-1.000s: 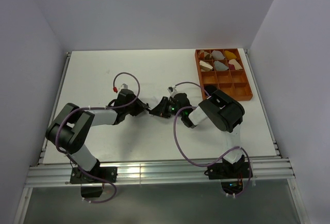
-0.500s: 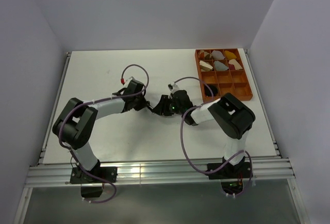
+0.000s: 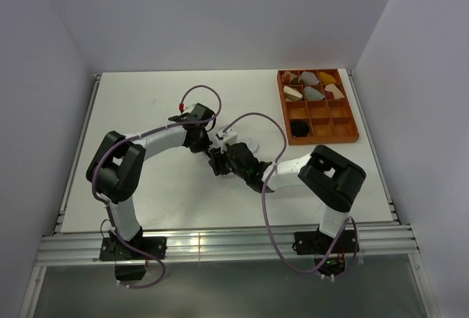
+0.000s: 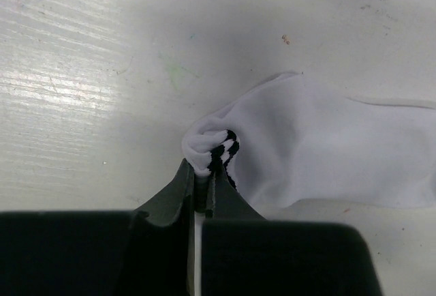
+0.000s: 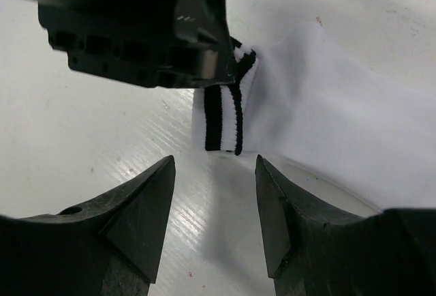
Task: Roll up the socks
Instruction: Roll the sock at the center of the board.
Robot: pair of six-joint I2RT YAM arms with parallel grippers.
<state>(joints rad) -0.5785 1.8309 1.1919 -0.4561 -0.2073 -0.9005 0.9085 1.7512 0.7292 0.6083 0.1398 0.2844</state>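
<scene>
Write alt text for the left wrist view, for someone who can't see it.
The left gripper has its jaws pinched shut on the bunched, black-striped cuff of the white sock. The rest of the sock spreads out to the right, lying on the scuffed white table.

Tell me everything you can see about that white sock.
The white sock looks like soft knit fabric, with two black stripes around its cuff. It lies mostly flat on the white table, slightly wrinkled. The left gripper pinches the bunched cuff; the right gripper, open, faces the cuff without touching it.
</scene>
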